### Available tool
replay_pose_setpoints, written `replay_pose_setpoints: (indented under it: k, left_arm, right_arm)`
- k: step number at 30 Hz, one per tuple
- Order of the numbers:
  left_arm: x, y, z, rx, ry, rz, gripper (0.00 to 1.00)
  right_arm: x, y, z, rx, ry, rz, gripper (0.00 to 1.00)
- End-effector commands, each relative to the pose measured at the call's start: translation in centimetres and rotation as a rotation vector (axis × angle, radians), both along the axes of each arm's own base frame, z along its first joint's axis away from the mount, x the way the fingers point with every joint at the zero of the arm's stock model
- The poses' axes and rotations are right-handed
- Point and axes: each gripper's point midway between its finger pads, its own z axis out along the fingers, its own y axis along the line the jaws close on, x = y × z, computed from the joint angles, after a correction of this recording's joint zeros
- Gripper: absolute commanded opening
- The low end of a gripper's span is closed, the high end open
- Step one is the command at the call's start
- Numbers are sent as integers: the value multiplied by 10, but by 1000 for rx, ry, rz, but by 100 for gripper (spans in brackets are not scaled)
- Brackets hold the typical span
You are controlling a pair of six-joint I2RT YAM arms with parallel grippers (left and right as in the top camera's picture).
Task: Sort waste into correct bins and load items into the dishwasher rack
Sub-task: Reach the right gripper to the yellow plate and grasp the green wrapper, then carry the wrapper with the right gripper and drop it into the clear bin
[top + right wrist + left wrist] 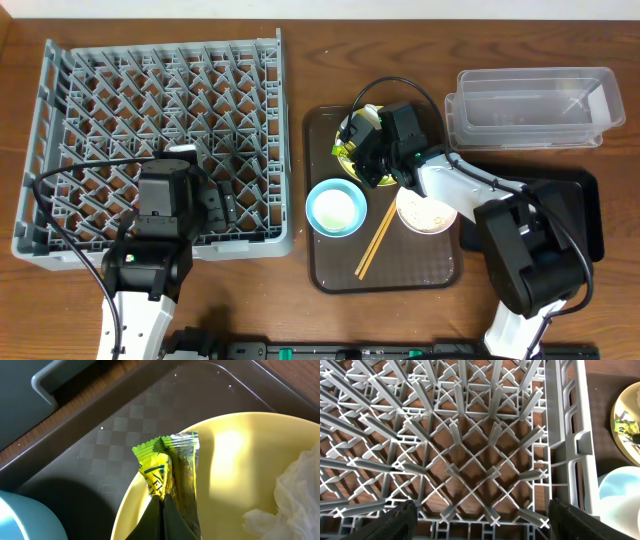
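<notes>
- Bench (300, 20): brown wood, carrying everything shown.
- Dishwasher rack (120, 90): grey peg lattice filling the left of the overhead frame; no dishes in it.
- Serving tray (400, 265): brown, centre of the frame, just right of the rack.
- Clear tub (530, 105): upper right.
- Black tray (585, 215): below the tub, partly under the right arm.
- Yellow plate (240, 460): at the top of the serving tray.
- Light blue bowl (335, 208) and white bowl (425, 212): side by side on the serving tray, with the chopsticks (375, 243) slanting between them.
- Left fingers (395, 521): spread wide over the rack's lower right part, gripping nothing.
- Right fingers (162, 510): pinched together on the snack wrapper (167, 470) at the plate's left rim.
- White scrap (295, 490): crumpled, lying on the plate.
</notes>
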Motion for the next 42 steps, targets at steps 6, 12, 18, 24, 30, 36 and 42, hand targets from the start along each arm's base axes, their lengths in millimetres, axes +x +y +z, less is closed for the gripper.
replay_pose_setpoints:
  k: [6, 12, 18, 24, 30, 36, 42]
  left_arm:
    - [3, 2, 5, 0, -13, 12, 86]
    - [3, 2, 5, 0, -13, 12, 86]
    - [3, 2, 5, -1, -12, 12, 86]
    - [3, 2, 5, -1, -13, 12, 86]
    - [3, 2, 5, -1, -13, 12, 86]
    - [3, 2, 5, -1, -12, 12, 86]
    - [3, 2, 5, 0, -13, 12, 86]
  right_arm:
    - [32, -29, 111, 145, -153, -228, 1]
    - [63, -117, 165, 168, -262, -665, 1]
    - [76, -231, 180, 207, -324, -1213, 1]
    - [79, -291, 169, 340, -301, -1498, 1]
    - [84, -322, 149, 444, -256, -1649, 1]
    - [100, -324, 136, 484, -265, -1637, 1]
    - [102, -323, 133, 481, -261, -1631, 32]
